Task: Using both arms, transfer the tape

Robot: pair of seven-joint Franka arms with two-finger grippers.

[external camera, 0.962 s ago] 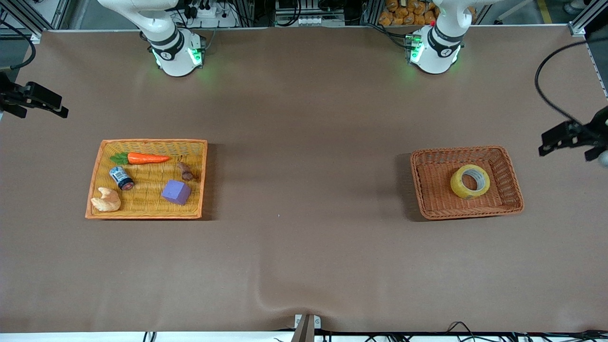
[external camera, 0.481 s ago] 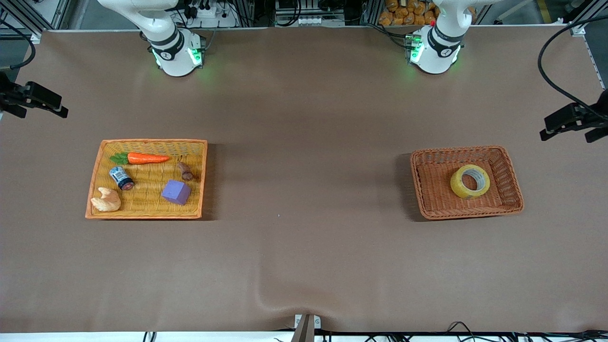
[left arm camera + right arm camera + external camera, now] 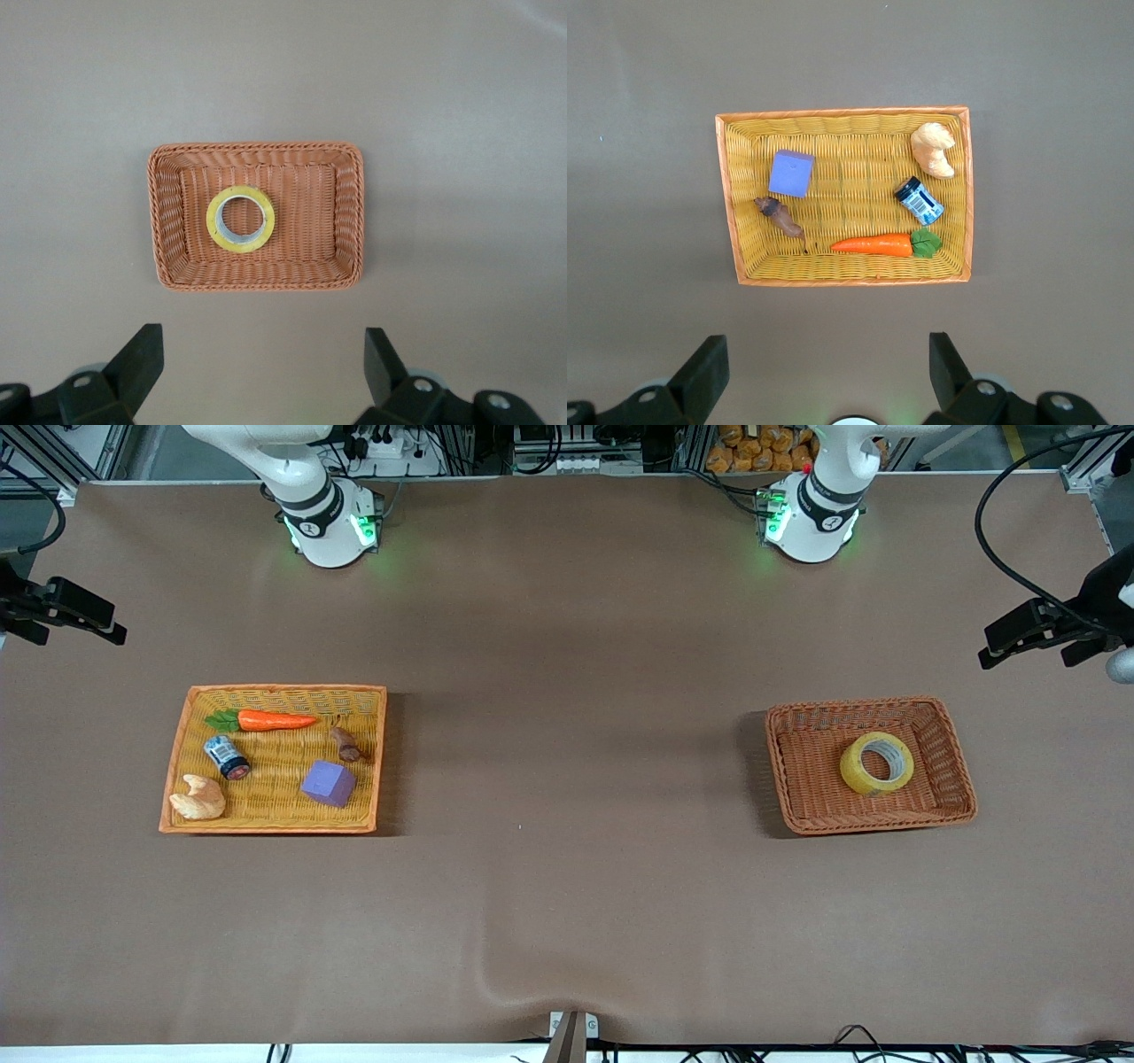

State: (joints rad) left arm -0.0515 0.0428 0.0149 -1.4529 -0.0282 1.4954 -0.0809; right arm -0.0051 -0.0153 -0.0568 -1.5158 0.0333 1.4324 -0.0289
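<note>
- Left gripper (image 3: 1032,634) — jaws wide, empty, up at the brown basket's (image 3: 961,779) 2 o'clock; tape (image 3: 877,763) lies inside.
- Right gripper (image 3: 75,615) — jaws wide, empty, waiting.

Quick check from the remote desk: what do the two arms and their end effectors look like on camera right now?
Both arms are white with grey-black joint bands and round bases lit green. The left arm and right arm rise from the table's edge. Each end effector is black with two angular fingers: the left end effector trails a black cable, and the right end effector looks the same.
</note>
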